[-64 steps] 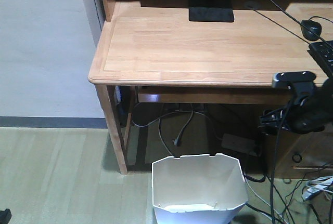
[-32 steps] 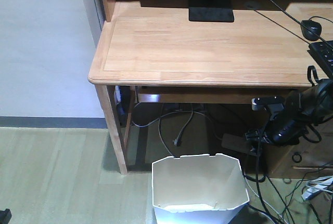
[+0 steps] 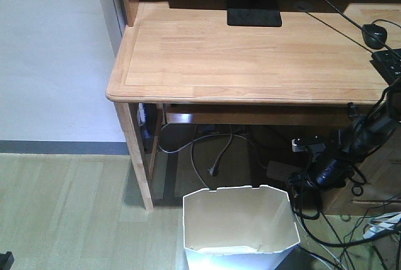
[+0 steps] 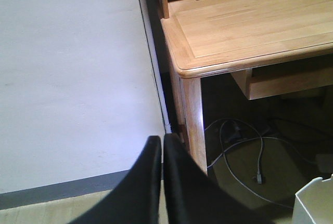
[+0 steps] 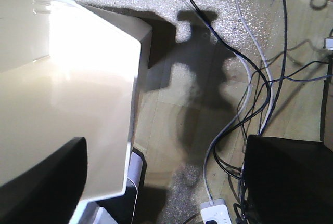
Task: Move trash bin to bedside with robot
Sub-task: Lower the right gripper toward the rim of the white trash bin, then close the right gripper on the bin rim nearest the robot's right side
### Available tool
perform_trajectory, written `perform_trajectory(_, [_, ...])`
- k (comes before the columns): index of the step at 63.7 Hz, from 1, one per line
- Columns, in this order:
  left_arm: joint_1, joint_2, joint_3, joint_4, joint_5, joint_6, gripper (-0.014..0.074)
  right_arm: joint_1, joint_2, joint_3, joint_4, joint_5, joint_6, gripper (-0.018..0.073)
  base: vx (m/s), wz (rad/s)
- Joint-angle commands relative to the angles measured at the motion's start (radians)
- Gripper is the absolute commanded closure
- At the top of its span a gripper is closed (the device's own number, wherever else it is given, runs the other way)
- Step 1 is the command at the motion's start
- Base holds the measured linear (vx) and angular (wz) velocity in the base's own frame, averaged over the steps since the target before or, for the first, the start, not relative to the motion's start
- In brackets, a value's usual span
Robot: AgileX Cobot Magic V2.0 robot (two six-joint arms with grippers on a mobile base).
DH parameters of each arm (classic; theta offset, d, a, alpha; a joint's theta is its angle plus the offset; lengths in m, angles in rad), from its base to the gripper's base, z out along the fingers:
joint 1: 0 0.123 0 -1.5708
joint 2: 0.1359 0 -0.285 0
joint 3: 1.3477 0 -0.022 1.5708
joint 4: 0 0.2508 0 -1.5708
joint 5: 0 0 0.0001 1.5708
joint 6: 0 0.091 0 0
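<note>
The trash bin (image 3: 240, 226) stands upright on the wood-pattern floor (image 3: 69, 213) just in front of the wooden desk, near its front left leg (image 3: 139, 163), with its angular notched rim open upward and its cream inside showing. No bed appears in any view. The right arm (image 3: 351, 145) hangs below the front edge of the tabletop (image 3: 244, 57), to the right of the bin and slightly above its rim, apart from it in the front view. In the right wrist view the two black fingers of the right tool (image 5: 156, 182) are spread wide: the left finger (image 5: 44, 182) lies over the bin's inner wall, the right finger (image 5: 289, 177) lies over the floor, and the bin's right wall (image 5: 130, 109) runs between them. Whether either finger touches the wall cannot be told. Loose cables (image 5: 250, 78) and a white power strip (image 5: 218, 211) lie on the floor beside the bin. The left tool (image 4: 162, 182) shows in its own wrist view with its two dark fingers pressed together and nothing between them, pointed toward the white wall (image 4: 73, 78) and the desk's corner. A black monitor base (image 3: 254, 16) sits at the back of the tabletop, a mouse (image 3: 374, 32) at its right.
</note>
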Motion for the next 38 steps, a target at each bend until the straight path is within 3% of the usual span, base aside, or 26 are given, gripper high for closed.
perform_trajectory(1, [0.000, -0.020, 0.018, 0.000, -0.069, -0.005, 0.0603, -0.002, -0.001, -0.050, 0.003, -0.008, -0.013, -0.0027, 0.00, 0.00])
perform_trajectory(21, [0.000, -0.020, 0.018, 0.000, -0.069, -0.005, 0.0603, -0.002, 0.140, -0.168, 0.039, 0.018, -0.029, -0.0027, 0.00, 0.00])
perform_trajectory(38, [0.000, -0.020, 0.018, 0.000, -0.069, -0.005, 0.0603, -0.002, 0.241, -0.266, 0.261, 0.105, -0.247, -0.0027, 0.00, 0.00])
